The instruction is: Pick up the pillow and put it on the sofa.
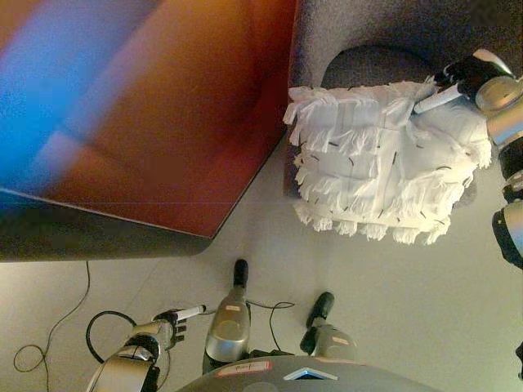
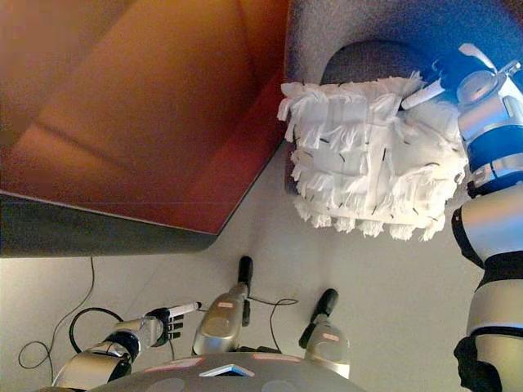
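1. The robot's right hand (image 1: 464, 80), fingers opening at the far right corner of a white, fringed, shaggy fabric pillow (image 1: 384, 163), moves away, leaving it on the dark grey upholstered sofa (image 1: 368, 37).
2. The pillow overhangs the sofa's near edge above the pale floor (image 1: 368, 278).
3. The left hand (image 1: 170, 322) hangs idle near left, fingers relaxed.

The white fringed pillow (image 1: 384, 167) rests on my grey sofa (image 1: 359, 33). Beside it lies pale floor (image 1: 392, 294).
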